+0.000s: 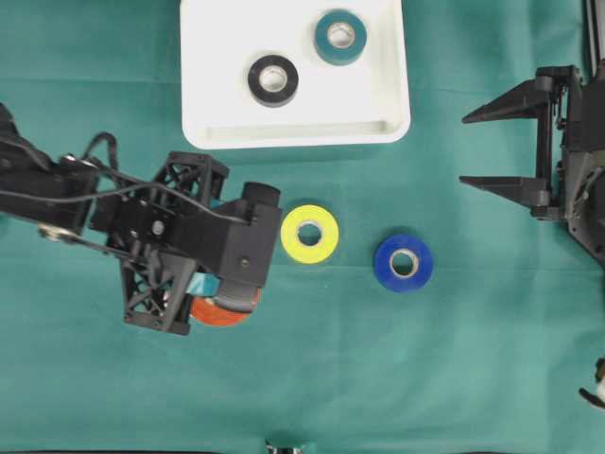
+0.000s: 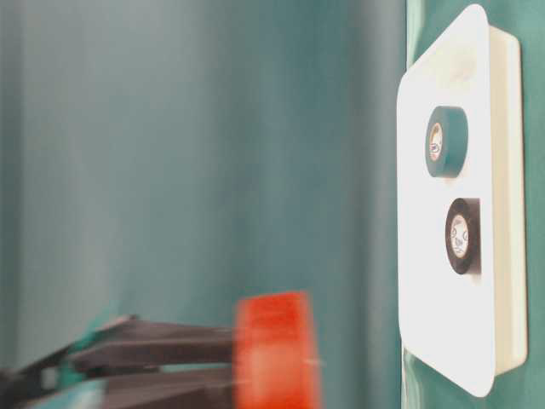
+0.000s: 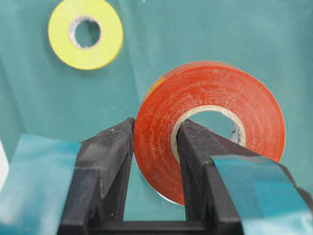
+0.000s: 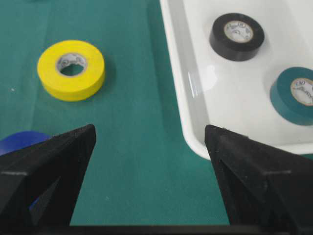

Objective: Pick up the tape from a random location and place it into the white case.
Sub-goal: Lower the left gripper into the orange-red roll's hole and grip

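Note:
My left gripper (image 3: 155, 132) is shut on an orange-red tape roll (image 3: 210, 93): one finger stands inside its core and the other presses on the outer wall. In the overhead view only the roll's edge (image 1: 223, 312) shows from under the left arm, below and left of the white case (image 1: 293, 132). In the table-level view the roll (image 2: 272, 349) is blurred. A black roll (image 1: 273, 80) and a teal roll (image 1: 340, 37) lie in the case. My right gripper (image 1: 463, 149) stands open at the right, holding nothing.
A yellow roll (image 1: 310, 234) lies on the green cloth just right of the left gripper, and a blue roll (image 1: 404, 263) lies further right. The right wrist view shows the case's corner (image 4: 195, 142) near the right finger, with the yellow roll (image 4: 71, 68) ahead.

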Robot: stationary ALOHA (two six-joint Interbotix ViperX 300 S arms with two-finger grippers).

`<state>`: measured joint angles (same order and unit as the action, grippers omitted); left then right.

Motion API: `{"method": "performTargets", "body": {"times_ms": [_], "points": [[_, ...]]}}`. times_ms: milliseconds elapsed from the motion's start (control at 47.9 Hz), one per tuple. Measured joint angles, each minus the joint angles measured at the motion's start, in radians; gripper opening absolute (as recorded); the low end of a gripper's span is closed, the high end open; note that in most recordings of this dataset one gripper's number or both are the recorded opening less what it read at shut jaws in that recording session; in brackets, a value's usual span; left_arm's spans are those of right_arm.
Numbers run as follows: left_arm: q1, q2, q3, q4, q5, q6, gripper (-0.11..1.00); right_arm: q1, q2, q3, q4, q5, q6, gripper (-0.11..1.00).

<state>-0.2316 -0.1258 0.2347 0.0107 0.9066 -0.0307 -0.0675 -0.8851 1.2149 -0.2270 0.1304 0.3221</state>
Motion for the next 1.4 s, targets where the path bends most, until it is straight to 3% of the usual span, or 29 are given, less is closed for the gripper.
{"method": "performTargets", "body": {"times_ms": [292,1399], "points": [[0.000,-0.034,-0.052,0.003,0.064,0.002,0.22,0.000,0.002,-0.003,0.000,0.000,0.000,0.90],[0.000,-0.034,-0.054,0.005,0.067,0.002,0.22,0.000,0.002,-0.003,0.000,0.002,0.000,0.90]]}}
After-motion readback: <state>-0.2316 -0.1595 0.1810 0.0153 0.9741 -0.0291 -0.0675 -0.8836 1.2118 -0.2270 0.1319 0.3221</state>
